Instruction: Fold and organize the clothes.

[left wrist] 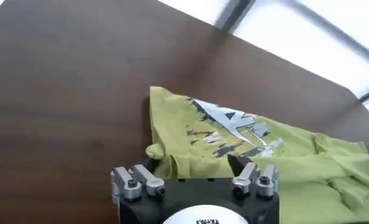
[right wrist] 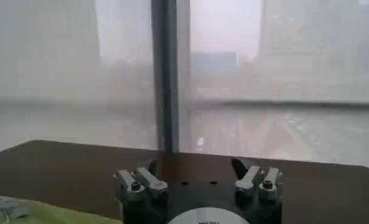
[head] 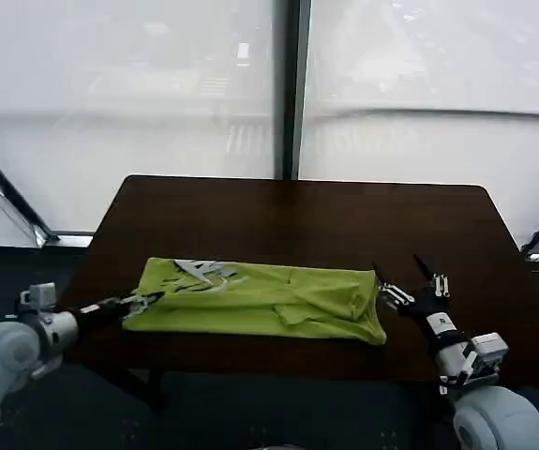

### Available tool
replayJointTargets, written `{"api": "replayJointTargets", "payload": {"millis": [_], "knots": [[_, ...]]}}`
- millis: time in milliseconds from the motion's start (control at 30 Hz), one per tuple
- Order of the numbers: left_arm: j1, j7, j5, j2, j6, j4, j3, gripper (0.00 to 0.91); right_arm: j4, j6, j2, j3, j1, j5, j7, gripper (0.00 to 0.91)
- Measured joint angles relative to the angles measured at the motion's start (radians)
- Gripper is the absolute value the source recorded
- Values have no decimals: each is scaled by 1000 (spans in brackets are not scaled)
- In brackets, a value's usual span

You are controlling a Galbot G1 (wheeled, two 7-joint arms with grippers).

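Observation:
The clothes are one lime-green T-shirt (head: 269, 298), lying as a long flat band across the front of the dark table (head: 306, 220), with its white print (head: 203, 274) facing up at the left end. My left gripper (head: 145, 300) sits low at the shirt's left edge. In the left wrist view the left gripper (left wrist: 195, 163) is open, with the bunched hem of the T-shirt (left wrist: 233, 152) between its spread fingers. My right gripper (head: 398, 271) hovers just right of the shirt's right end, open and holding nothing. The right wrist view shows the right gripper (right wrist: 196, 164) over bare table, with a strip of T-shirt (right wrist: 56, 214) beside it.
The table's front edge (head: 278, 361) runs just below the shirt, and its right edge (head: 517, 253) lies beyond the right gripper. Bare tabletop stretches behind the shirt toward the windows (head: 410, 84) and a dark window post (head: 290, 89).

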Motion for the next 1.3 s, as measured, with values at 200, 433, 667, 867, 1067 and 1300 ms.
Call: {"api": "replayJointTargets", "payload": {"millis": [200,433,667,867,1067,1300], "knots": [[4,-17,0,-6,1,0,-4,254,5,1,6,-1,1,0,1,878],[6,-43,0,-21,8,-16,-5,0,10,1,8,-1,5,0,4,878],[7,-89,22,-49,8,-51,-24,0,15,2,13,-2,12,0,16,878],[30,-111,132,-60,7,-109,-76,0,9,3,24,-13,32,2,41,878],[83,-108,331,-61,5,-169,-162,0,-9,10,33,-38,58,1,55,878],[206,-114,507,-94,5,-238,-269,0,-25,19,41,-54,67,-7,61,878]]}}
